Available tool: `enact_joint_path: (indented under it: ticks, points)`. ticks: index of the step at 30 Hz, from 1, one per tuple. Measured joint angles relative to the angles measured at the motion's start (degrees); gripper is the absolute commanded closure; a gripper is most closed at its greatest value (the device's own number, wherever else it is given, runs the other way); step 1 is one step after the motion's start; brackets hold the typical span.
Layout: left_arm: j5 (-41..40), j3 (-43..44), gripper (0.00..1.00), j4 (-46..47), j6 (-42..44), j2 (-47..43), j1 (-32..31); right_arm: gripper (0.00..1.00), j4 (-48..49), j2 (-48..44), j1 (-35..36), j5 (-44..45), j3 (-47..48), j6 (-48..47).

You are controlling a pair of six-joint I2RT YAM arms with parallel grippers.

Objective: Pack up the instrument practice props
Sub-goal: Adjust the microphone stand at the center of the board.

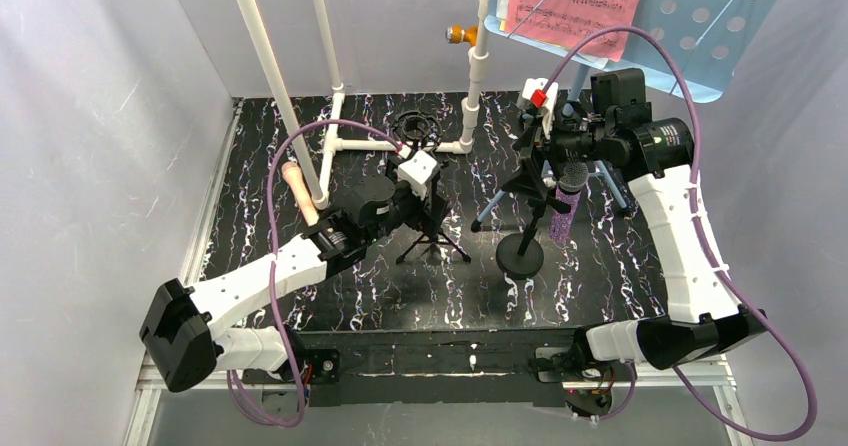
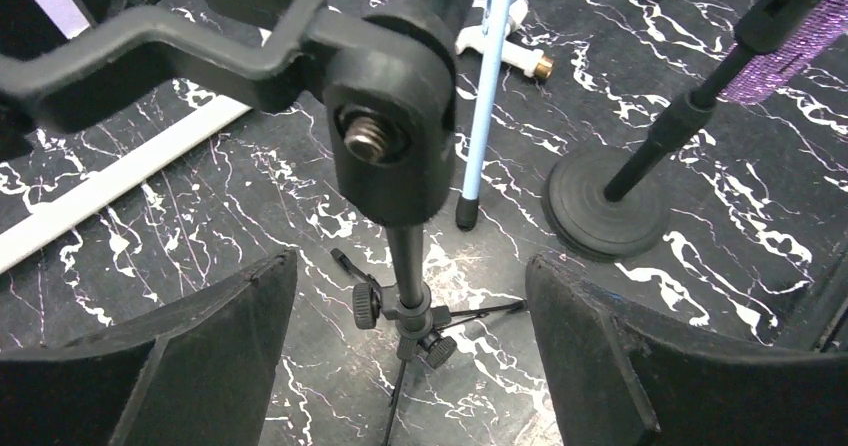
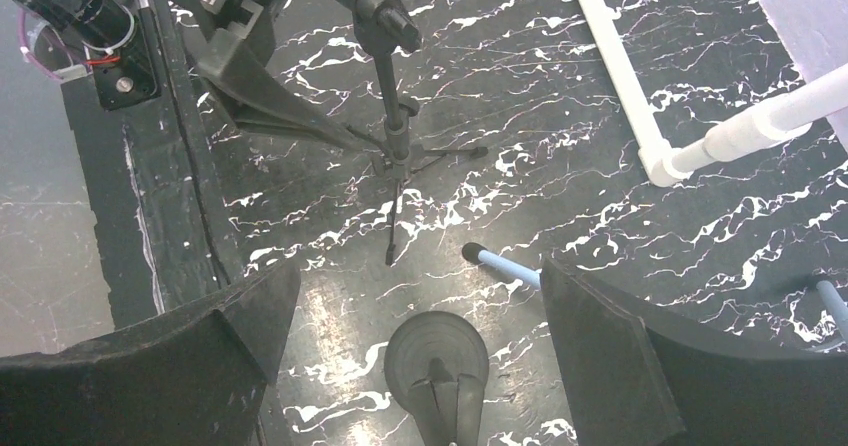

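A black tripod mic mount (image 1: 432, 238) stands mid-table, its clip head with a screw (image 2: 375, 136) close in the left wrist view. My left gripper (image 1: 428, 196) (image 2: 410, 261) is open, with the tripod's post between and below its jaws. A round-base mount (image 1: 520, 256) (image 3: 437, 351) holds the glittery purple microphone (image 1: 566, 206). My right gripper (image 1: 530, 171) (image 3: 418, 271) is open above that base. A pink microphone (image 1: 298, 191) lies at the left. The light-blue music rack (image 1: 715, 26) carries a pink sheet-music page (image 1: 575, 1).
A white plastic pipe frame (image 1: 275, 76) rises at the back left and centre. The rack's light-blue legs (image 3: 505, 264) spread on the black marbled table top (image 1: 600, 286) near the round base. White walls close in both sides.
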Motion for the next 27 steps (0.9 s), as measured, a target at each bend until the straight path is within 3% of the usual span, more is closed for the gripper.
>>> enact_joint_path:
  ticks: [8,13,18,20,27]
  points:
    - [-1.09,1.62,0.32,0.57,1.36,2.32,0.37,0.00,-0.04,0.90,1.31,0.33,0.44,-0.15]
    - [-0.83,2.23,0.63,1.36,1.29,3.63,0.37,0.00,0.13,1.03,1.84,0.42,0.44,0.07]
    - [-0.74,2.32,0.83,1.49,1.44,4.63,0.37,0.00,0.35,1.07,2.10,0.42,0.42,0.22]
    - [-0.61,2.36,0.97,1.49,1.49,4.72,0.37,0.00,0.37,1.07,2.23,0.42,0.42,0.26]
    - [-1.22,2.60,1.00,1.05,-0.57,4.42,0.35,0.00,0.39,1.18,3.17,0.61,0.37,0.26]
